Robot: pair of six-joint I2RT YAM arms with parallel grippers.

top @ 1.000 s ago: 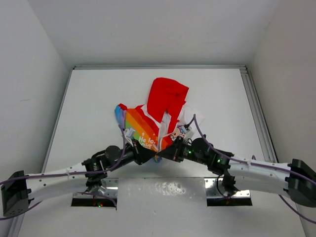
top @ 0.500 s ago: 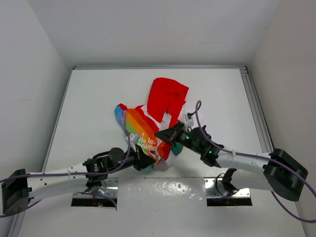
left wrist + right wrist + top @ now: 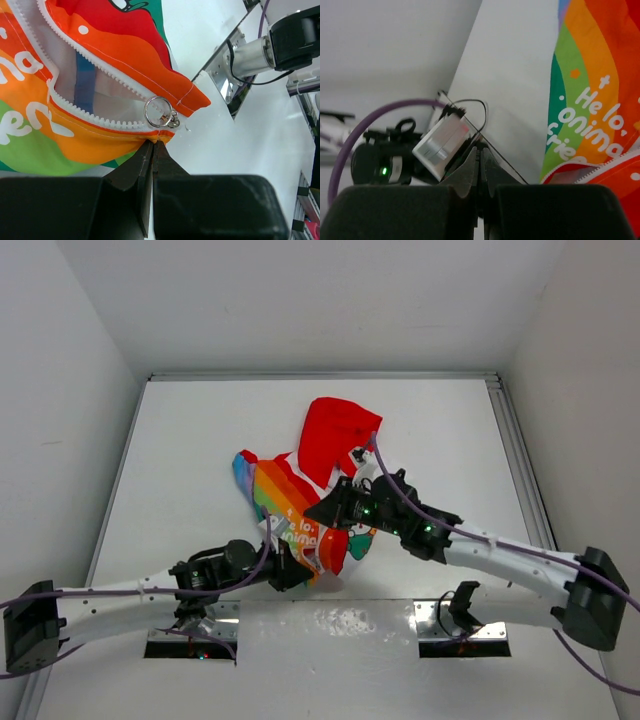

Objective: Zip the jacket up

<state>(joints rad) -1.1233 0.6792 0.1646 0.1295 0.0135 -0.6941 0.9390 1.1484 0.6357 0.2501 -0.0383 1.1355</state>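
The jacket [image 3: 285, 502] lies crumpled mid-table, red hood [image 3: 338, 435] at the far end and rainbow panel with white lettering toward me. My left gripper [image 3: 303, 568] is shut on the jacket's bottom hem. In the left wrist view its tips [image 3: 154, 145] pinch the orange hem just below the zipper slider with its metal ring pull [image 3: 159, 112], and the white zipper teeth [image 3: 90, 117] stand apart above it. My right gripper [image 3: 315, 512] hovers over the jacket's middle. In the right wrist view it [image 3: 481, 149] is shut with nothing in it, and the jacket [image 3: 590, 100] shows at its right.
Two metal base plates [image 3: 195, 640] [image 3: 465, 625] sit at the near edge. A metal rail [image 3: 520, 470] runs along the table's right side, and white walls close it in on three sides. The left arm's wrist [image 3: 442, 145] shows just beyond my right fingertips.
My right gripper has left the hem next to the left gripper and moved up and away over the jacket's middle. The left gripper keeps hold of the hem, pulled slightly nearer.
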